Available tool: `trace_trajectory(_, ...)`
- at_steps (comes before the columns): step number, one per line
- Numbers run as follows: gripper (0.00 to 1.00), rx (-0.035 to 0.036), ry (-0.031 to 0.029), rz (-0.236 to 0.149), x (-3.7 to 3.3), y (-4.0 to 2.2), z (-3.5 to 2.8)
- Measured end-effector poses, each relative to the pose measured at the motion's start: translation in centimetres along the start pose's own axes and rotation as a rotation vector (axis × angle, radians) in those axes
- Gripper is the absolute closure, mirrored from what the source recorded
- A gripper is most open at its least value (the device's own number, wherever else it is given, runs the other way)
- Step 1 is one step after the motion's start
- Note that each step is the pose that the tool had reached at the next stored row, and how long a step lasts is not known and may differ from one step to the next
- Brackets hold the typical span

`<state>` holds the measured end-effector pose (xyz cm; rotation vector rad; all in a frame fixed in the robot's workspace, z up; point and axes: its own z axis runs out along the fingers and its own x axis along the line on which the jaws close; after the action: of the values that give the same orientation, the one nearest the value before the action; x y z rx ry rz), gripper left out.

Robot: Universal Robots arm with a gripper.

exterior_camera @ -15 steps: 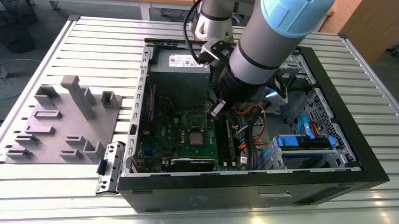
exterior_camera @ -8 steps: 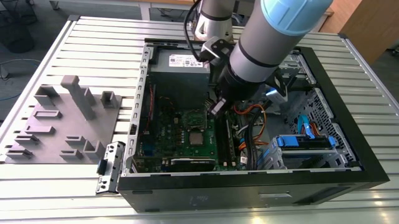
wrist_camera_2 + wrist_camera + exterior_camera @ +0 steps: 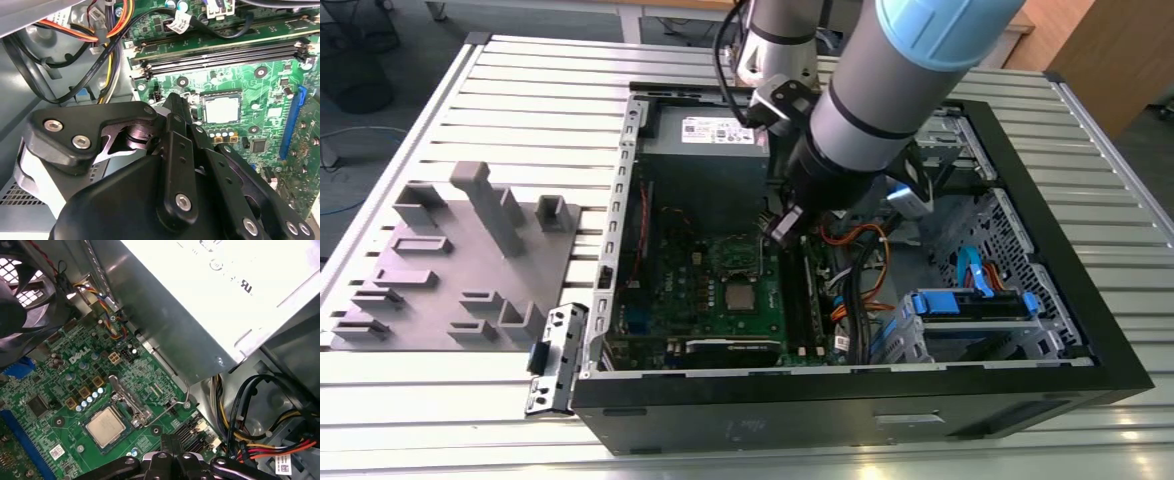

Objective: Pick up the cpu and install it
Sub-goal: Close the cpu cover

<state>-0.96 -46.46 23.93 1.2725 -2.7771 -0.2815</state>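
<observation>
Hovering inside the black computer case (image 3: 1041, 330), the gripper (image 3: 781, 228) hangs beside the seated silvery-grey square cpu (image 3: 105, 426); jaws shut, empty

Tabletop (image 3: 520, 90): ribbed aluminium slats running across the exterior view. Resting directly on it: an open black computer case (image 3: 854, 390), lying on its side; a grey fixture block (image 3: 447, 260) toward the exterior view's left; a small metal bracket (image 3: 554, 360) beside the case.
</observation>
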Motion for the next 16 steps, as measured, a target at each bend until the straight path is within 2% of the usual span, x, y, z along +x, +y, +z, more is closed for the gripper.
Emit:
trace_trajectory(7, 0.89, 0.0, 0.0001, 0.0, -0.2, 0.58, 0.19)
trace_trajectory(16, 0.89, 0.0, 0.0001, 0.0, 0.12, 1.32, 0.39)
